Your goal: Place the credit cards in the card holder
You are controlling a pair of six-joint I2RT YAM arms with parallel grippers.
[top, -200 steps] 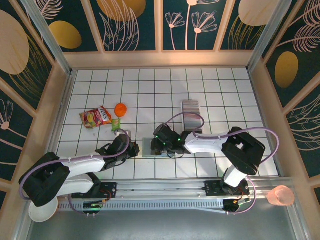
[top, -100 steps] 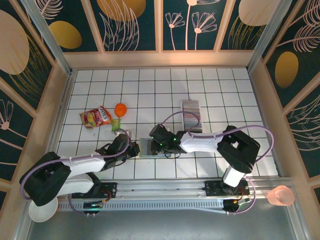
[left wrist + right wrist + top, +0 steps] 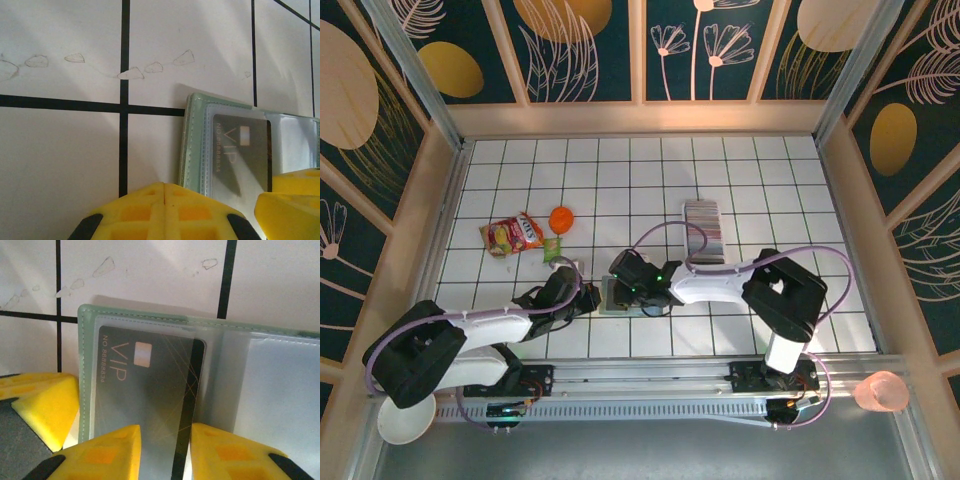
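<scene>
The card holder (image 3: 270, 390) lies open; left pincer (image 3: 162, 192), pressed together, sits at its near edge. Right pincer (image 3: 165, 432), half spread, straddles the grey card (image 3: 150, 385) in the pocket nearest the left pincer. It looks thin, stiff and slick, so I'd push its edge.

the card holder (image 3: 192, 145) lies open and flat on the white tiled table (image 3: 60, 150). its sage-green edge is stitched, and a grey credit card (image 3: 240, 155) marked vip sits under its clear sleeve. the left gripper (image 3: 164, 192) is at the holder's near left corner, yellow pads pressed together, overlapping the holder's edge. over the vip card in the holder's left half, the right gripper (image 3: 287, 190) shows yellow pads slightly apart. beyond the holder's far edge, small droplet-shaped marks (image 3: 132, 74) cross a black grid line (image 3: 124, 40).
</scene>
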